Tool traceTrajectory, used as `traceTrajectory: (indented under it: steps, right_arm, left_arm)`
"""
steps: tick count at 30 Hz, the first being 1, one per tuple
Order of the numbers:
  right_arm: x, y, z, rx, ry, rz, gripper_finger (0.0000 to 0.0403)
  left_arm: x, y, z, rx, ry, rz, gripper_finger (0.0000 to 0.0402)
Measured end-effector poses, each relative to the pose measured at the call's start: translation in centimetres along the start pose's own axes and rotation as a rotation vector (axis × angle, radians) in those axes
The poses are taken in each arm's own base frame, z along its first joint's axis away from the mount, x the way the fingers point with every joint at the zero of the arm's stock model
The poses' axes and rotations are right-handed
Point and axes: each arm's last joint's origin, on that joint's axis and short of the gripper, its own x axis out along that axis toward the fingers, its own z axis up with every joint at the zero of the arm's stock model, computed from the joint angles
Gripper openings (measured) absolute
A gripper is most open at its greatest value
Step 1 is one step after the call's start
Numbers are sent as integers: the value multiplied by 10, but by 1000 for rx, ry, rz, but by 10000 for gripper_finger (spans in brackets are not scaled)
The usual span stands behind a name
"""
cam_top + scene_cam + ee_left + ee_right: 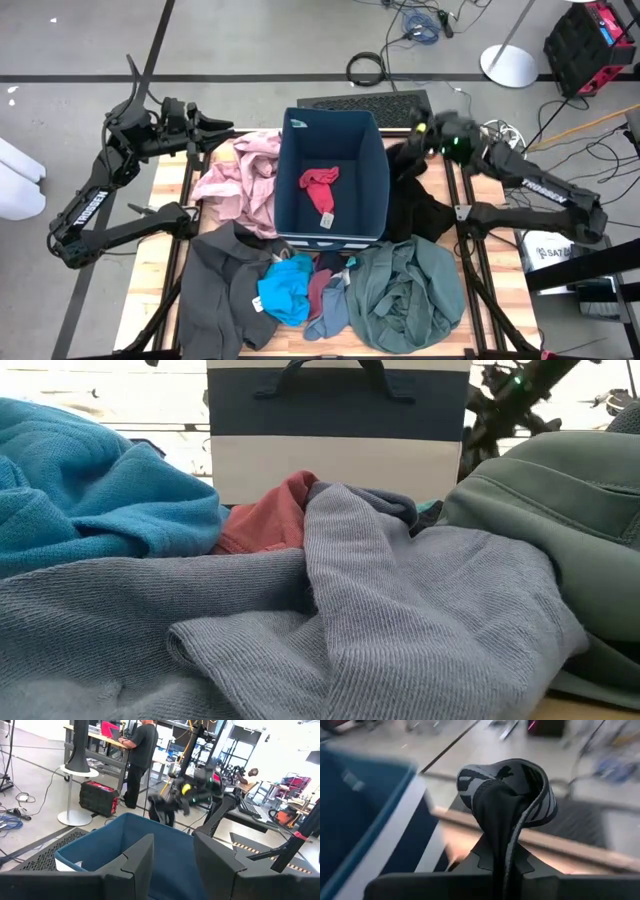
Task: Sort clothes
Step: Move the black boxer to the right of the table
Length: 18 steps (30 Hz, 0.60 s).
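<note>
The navy bin (330,215) stands mid-table with a red piece (320,186) lying inside. A dusty-pink garment (245,180) lies left of it. Dark grey (222,290), bright-blue (285,290), grey-blue (400,620) and grey-green (405,295) garments lie heaped at the near edge. Right of the bin is a black garment (418,205), and my right gripper (420,137) is shut on it near the bin's far right corner. My left gripper (172,857) stands open and level beyond the bin's far left corner, with nothing between its fingers. My right gripper pinches a bunched fold of the black garment (512,810) between its two fingers, several layers with grey stripes showing. The bunch sticks out past the fingertips. The fingers slant downward from the table's far right. The rest of the garment (425,215) trails down onto the table beside the bin.
A black perforated panel (360,105) lies just beyond the table's far edge. Cables and a round lamp base (508,65) are on the floor behind. A person (140,760) stands at a bench far off in the room.
</note>
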Motion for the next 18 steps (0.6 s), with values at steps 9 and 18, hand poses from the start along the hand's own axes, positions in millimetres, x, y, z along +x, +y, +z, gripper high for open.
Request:
traceTrajectory:
  steps: [9, 18]
  right_arm:
    - [7, 9, -77, 32, 206, 100, 0]
    - [11, 13, -106, -2, 381, 29, 8]
  left_arm:
    - [0, 0, 0, 2, -4, -1, 148]
    - [0, 0, 0, 2, -4, 3, 148]
